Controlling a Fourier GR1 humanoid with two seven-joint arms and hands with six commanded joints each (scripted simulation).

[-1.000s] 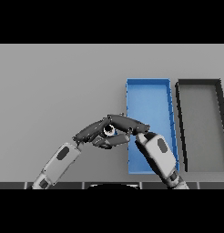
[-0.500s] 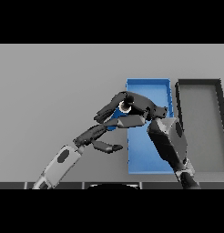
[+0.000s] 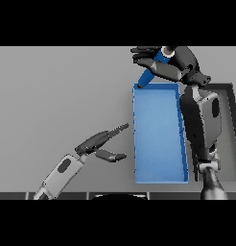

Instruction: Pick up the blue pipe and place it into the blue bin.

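The right hand [image 3: 163, 60] grips the blue pipe [image 3: 149, 73] tilted over the far-left corner of the blue bin [image 3: 160, 178], so an early release could tip it over that rim onto the bench [image 3: 62, 96], while the left hand [image 3: 98, 143] rests open beside the bin's near-left side.

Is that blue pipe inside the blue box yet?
Not yet. The right hand holds the blue pipe tilted above the blue bin's far left corner.

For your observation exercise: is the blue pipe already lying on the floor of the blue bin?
No. The right hand grips the blue pipe tilted above the far edge of the blue bin, whose floor is bare.
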